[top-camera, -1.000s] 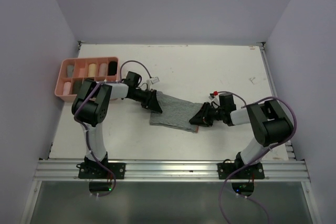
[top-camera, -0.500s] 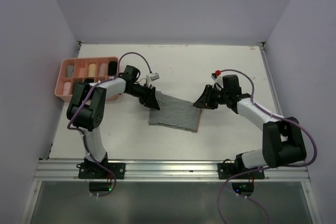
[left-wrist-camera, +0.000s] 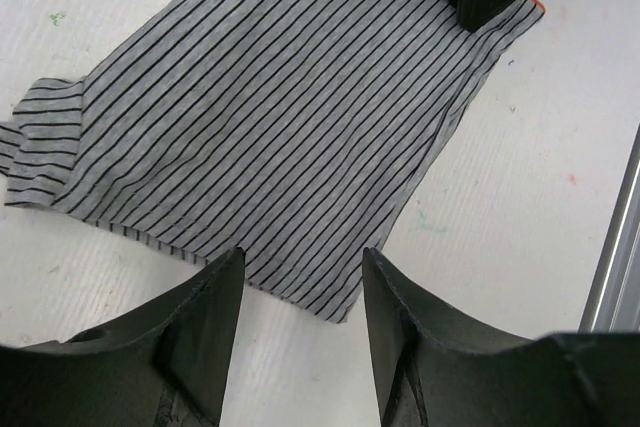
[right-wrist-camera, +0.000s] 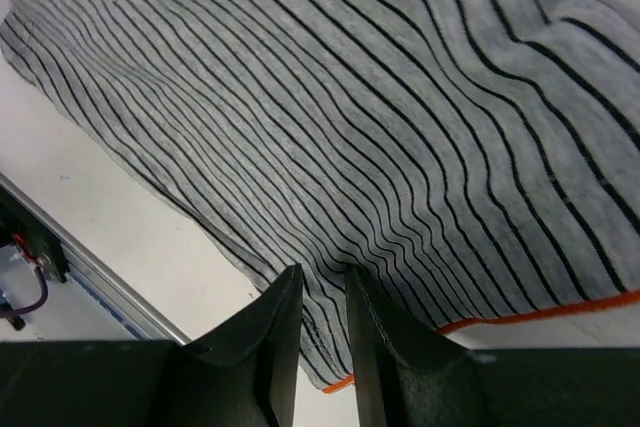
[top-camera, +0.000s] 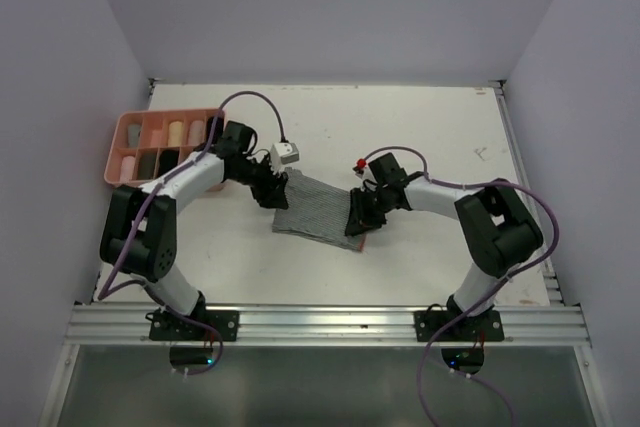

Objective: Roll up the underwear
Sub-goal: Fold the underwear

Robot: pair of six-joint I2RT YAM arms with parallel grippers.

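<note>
The grey striped underwear [top-camera: 318,209] lies flat on the table [top-camera: 430,127] between both grippers; its near edge sits just ahead of my left gripper [left-wrist-camera: 302,259], jaws wide, nothing between them; my right gripper [right-wrist-camera: 323,272] rests at its orange-trimmed edge, jaws narrow; I cannot tell whether they pinch fabric.

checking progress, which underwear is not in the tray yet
The grey striped underwear, lying flat on the table between the left gripper and the right gripper; the other pieces sit bundled in compartments of the pink tray.
</note>
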